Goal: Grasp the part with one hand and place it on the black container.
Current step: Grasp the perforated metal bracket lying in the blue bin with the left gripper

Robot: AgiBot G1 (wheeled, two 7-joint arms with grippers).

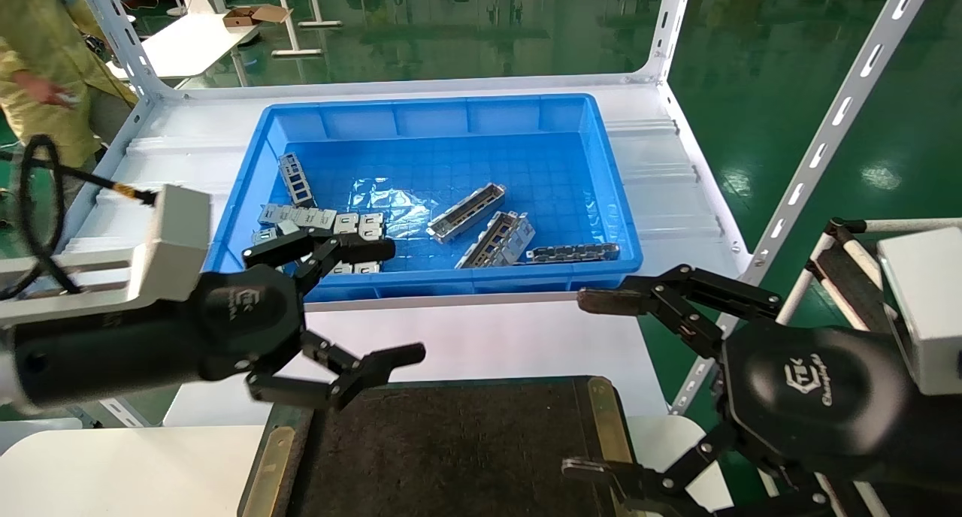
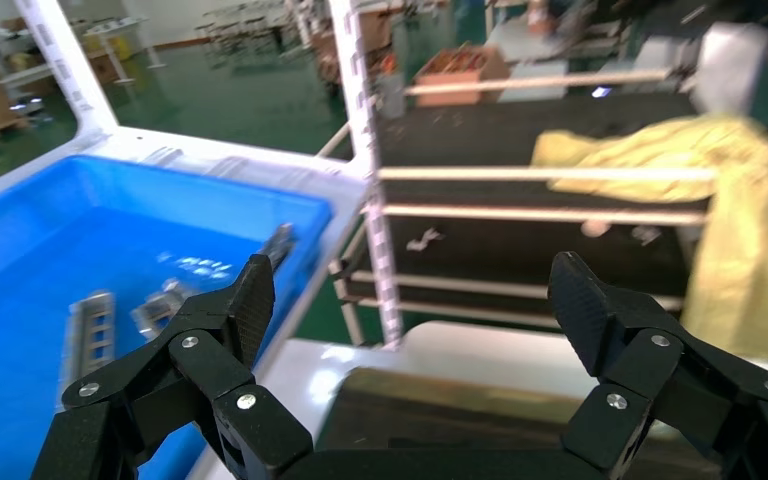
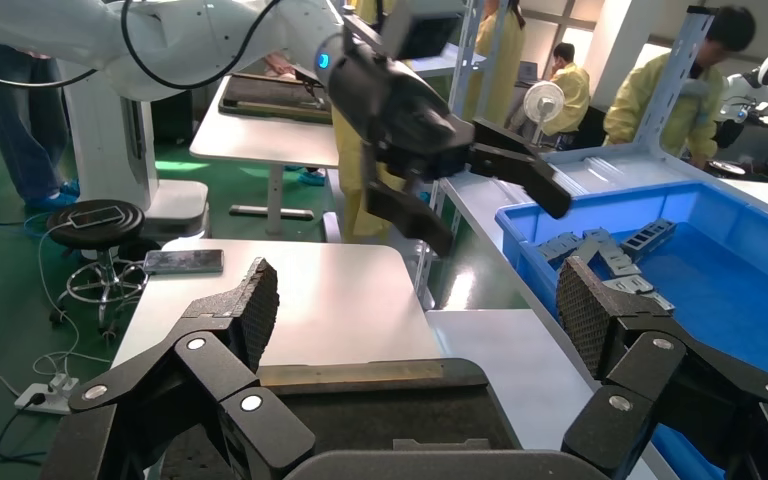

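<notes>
White shelf holds the bin (image 1: 601, 201); part (image 1: 466, 212) inside; left gripper (image 1: 368, 299) spread at its seven-o'clock corner; right gripper (image 1: 594, 385) spread beside the tray (image 1: 606, 415)

Factory floor — green epoxy floor (image 1: 751, 66), steel racking (image 1: 834, 126).

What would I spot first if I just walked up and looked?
The big blue bin on the white shelf, with shiny metal parts scattered inside it. Then two black grippers, both open and empty: the left gripper near the bin's front corner, the right gripper beside the black tray in front.
</notes>
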